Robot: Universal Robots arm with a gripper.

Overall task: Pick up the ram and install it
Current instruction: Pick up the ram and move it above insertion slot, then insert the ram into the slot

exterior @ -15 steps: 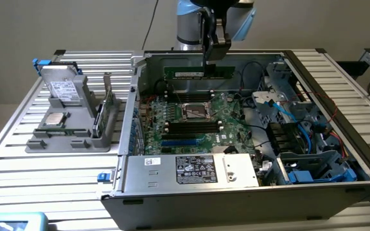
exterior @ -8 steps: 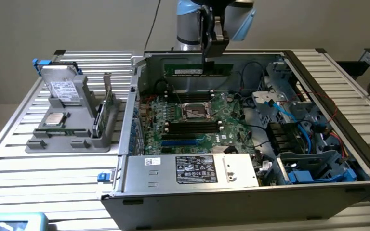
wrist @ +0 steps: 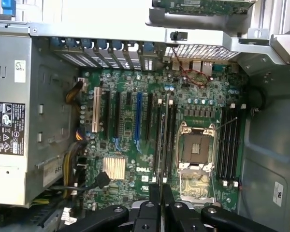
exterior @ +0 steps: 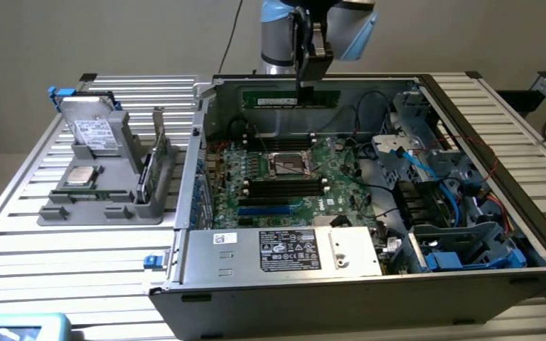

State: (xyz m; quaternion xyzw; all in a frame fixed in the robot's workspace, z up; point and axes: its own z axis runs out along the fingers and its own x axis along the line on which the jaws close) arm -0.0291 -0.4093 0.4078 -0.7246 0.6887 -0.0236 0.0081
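Observation:
The ram (exterior: 278, 100), a narrow green stick with a pale label, hangs level above the far part of the open computer case (exterior: 207, 142). My gripper (exterior: 307, 94) is shut on it near its middle, a little to the exterior view's right. In the wrist view the gripper (wrist: 159, 192) has its fingers (wrist: 154, 203) pressed close together, and the stick between them is seen edge-on. Straight under it lie the green motherboard (wrist: 130, 145) and the long black memory slots (wrist: 165, 135) beside the processor socket (wrist: 195, 150). More slots (wrist: 229, 140) run on the socket's other side.
A grey power supply (exterior: 283, 249) fills the case's near side. Drive cages and blue cables (exterior: 443, 206) crowd the exterior view's right. Outside the case, on the exterior view's left, a grey fixture (exterior: 111, 206) holds a hard drive (exterior: 93, 131) and a square processor chip (exterior: 83, 175).

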